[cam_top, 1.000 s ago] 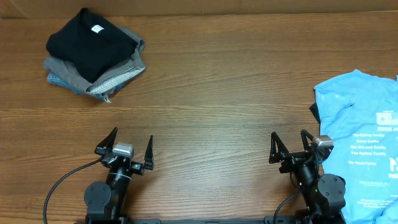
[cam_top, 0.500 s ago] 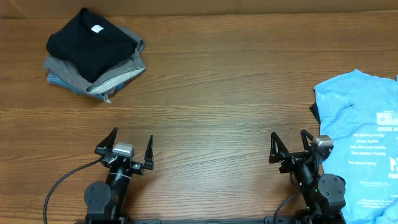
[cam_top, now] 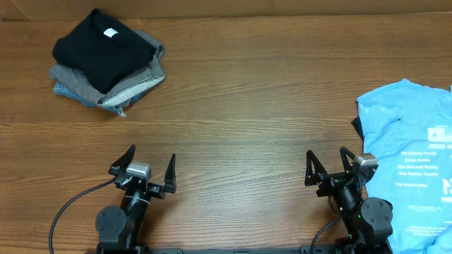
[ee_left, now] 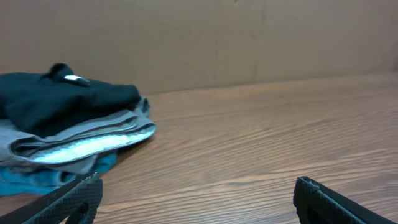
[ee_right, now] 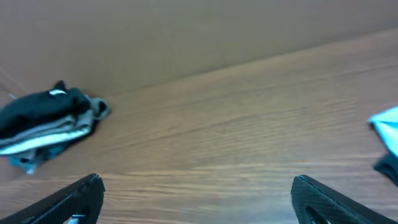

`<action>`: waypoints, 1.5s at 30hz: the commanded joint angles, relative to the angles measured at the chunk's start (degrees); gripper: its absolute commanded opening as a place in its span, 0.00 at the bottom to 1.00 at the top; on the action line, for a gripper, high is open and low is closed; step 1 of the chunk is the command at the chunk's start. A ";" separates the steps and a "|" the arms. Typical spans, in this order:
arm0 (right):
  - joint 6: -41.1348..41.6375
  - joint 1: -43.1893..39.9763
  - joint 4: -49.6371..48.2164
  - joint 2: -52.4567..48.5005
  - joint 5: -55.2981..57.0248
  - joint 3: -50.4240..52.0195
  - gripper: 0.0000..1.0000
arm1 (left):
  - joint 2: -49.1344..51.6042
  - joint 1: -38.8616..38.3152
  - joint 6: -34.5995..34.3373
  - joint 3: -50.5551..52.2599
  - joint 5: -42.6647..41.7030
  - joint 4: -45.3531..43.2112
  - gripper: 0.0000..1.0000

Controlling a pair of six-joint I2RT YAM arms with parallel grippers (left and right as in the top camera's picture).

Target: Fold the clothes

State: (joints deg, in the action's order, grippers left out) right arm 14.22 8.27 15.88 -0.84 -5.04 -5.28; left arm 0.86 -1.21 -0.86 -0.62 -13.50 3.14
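Note:
A light blue T-shirt (cam_top: 413, 159) with white print lies crumpled at the table's right edge; a dark garment edge (cam_top: 357, 127) peeks from under its left side. Its corner shows at the right of the right wrist view (ee_right: 387, 119). My right gripper (cam_top: 327, 164) is open and empty, just left of the shirt. My left gripper (cam_top: 150, 161) is open and empty near the front left. Both sets of fingers show wide apart in the left wrist view (ee_left: 196, 196) and the right wrist view (ee_right: 196, 193).
A stack of folded clothes (cam_top: 106, 60), black on top over grey and blue, sits at the far left; it shows in the left wrist view (ee_left: 65, 121) and the right wrist view (ee_right: 50, 124). A cardboard wall (ee_left: 205, 37) borders the table's back.

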 commanded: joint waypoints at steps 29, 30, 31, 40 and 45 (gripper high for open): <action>2.25 -8.94 29.46 -75.25 0.13 -65.79 1.00 | 69.96 -0.33 -1.70 -84.24 -3.10 60.54 1.00; 2.97 -10.49 28.72 -76.81 -0.04 -65.85 1.00 | 71.23 -0.33 -1.73 -85.02 -3.15 61.44 1.00; 4.39 -13.11 27.89 -79.03 -0.04 -65.85 1.00 | 72.24 -0.33 -1.70 -85.46 -3.63 62.05 1.00; 5.99 -33.05 25.24 -94.51 -0.04 -65.83 0.91 | 73.88 -0.33 -1.70 -85.53 -6.03 62.60 1.00; 5.99 -39.08 22.08 -101.44 -0.20 -65.83 0.86 | 73.92 -0.33 -1.66 -85.53 -5.99 62.29 1.00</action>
State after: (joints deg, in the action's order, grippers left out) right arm 19.79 -29.32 38.85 -99.92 -5.30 -69.65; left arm 75.07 -1.21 -3.05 -84.40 -18.33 65.60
